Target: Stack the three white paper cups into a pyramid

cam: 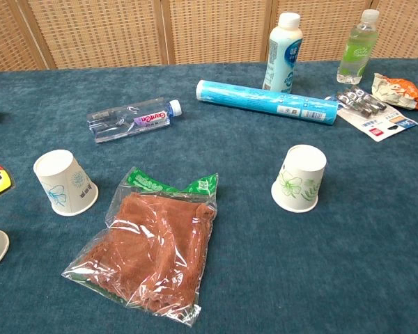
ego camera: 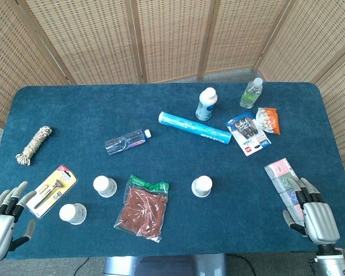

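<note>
At the lower left of the head view the left hand (ego camera: 4, 221) hovers above the edge of the blue surface (ego camera: 75, 103), fingers spread apart and holding nothing. At the lower right the right hand (ego camera: 313, 213) hovers likewise, fingers apart and empty, just beside a pastel packet (ego camera: 280, 177).

All three white paper cups stand upside down and apart. The near-left cup (ego camera: 73, 214) sits close to the left hand, the second cup (ego camera: 104, 186) just above and right of it, and the third cup (ego camera: 201, 186) right of centre.

Between the second and third cups lies a clear bag of reddish-brown cloth (ego camera: 142, 208). A carded tool (ego camera: 53, 190) lies left of the cups, a rope coil (ego camera: 33, 145) further up. Across the middle lie a flat clear bottle (ego camera: 126, 141) and a blue tube (ego camera: 194, 127); behind stand a white bottle (ego camera: 206, 104) and a green bottle (ego camera: 252, 93).
</note>
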`<state>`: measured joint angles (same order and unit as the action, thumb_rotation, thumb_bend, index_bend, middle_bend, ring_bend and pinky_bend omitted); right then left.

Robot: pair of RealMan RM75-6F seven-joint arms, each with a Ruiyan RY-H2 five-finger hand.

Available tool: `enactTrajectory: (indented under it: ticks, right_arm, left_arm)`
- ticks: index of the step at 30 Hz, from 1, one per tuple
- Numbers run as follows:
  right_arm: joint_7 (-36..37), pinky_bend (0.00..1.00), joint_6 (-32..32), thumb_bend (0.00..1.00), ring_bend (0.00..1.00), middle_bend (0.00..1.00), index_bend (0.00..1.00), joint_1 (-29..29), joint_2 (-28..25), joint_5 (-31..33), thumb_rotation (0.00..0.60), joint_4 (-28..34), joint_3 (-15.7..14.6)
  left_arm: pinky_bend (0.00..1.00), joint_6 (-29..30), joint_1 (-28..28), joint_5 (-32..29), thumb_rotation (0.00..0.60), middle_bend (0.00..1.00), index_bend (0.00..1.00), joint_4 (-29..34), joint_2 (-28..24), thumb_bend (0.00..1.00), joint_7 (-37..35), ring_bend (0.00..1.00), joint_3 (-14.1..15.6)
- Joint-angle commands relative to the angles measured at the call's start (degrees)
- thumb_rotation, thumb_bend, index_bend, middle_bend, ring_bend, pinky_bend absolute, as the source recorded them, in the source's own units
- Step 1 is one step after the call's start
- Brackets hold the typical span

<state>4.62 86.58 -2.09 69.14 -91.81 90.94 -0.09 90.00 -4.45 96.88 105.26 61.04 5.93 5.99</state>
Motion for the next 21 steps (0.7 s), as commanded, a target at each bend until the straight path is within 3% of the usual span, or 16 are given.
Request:
enactTrajectory:
  ticks: [1,11,21]
  right_arm:
    - [0.1,0.15,-0.31,0.41,0.0,0.1,0.05,-0.2,0.1,0.08,0.6,-0.05,0.04]
    - [1.46,0.15,-0.79,0.41,0.0,0.09,0.04,-0.59,0.2,0.15,0.6,-0.77,0.03]
    - [1.22,0.15,-1.35,0.41,0.0,0.09,0.04,-1.36,0.1,-0.11,0.6,0.05,0.27]
  left_arm:
    - [0.0,-0.46,0.13,-0.32,0.581,0.01,0.13,0.14,0.07,0.56,0.37,0.0,0.03]
    - [0.0,-2.21,0.53,-0.36,0.583,0.0,0.12,1.4,-1.93,0.54,-0.51,0.0,1.3]
    - [0.0,-11.3,3.28,-3.63,0.576,0.0,0.02,6.01,-8.65,0.5,-1.03,0.0,4.54]
